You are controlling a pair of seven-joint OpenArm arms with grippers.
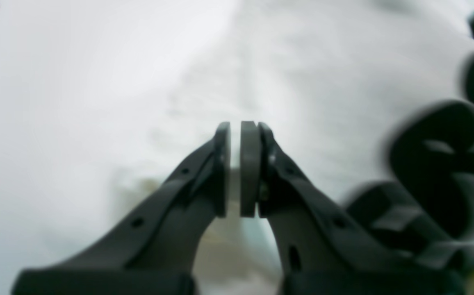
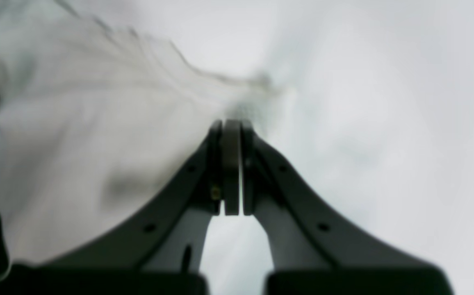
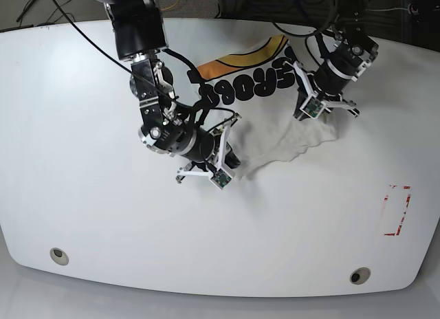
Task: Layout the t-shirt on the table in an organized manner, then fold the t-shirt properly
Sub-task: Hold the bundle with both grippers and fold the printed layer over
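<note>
right gripper [image 2: 232,172]: lowered at the near edge of the t-shirt [image 3: 275,137], arm reaching in from the far left of the base view, wrist angled down toward the cloth. pads nearly pressed together, only a hairline gap visible; whether cloth is pinched cannot be told from the blurred wrist view.

left gripper [image 1: 235,170]: lowered over the far right part of the t-shirt, just beside the black bubble letters [image 1: 446,164]. pads close, a thin pale strip between them; cannot tell whether fabric or background.

t-shirt: bunched and wrinkled on the bench [image 3: 82,216], far centre, print side up, between the two arms. orange-yellow circle [image 3: 240,58] partly cut off by cables and folds; lettering partly hidden by the right arm. both wrist views heavily blurred. red tape mark [image 3: 397,210] well apart, near the right edge.
</note>
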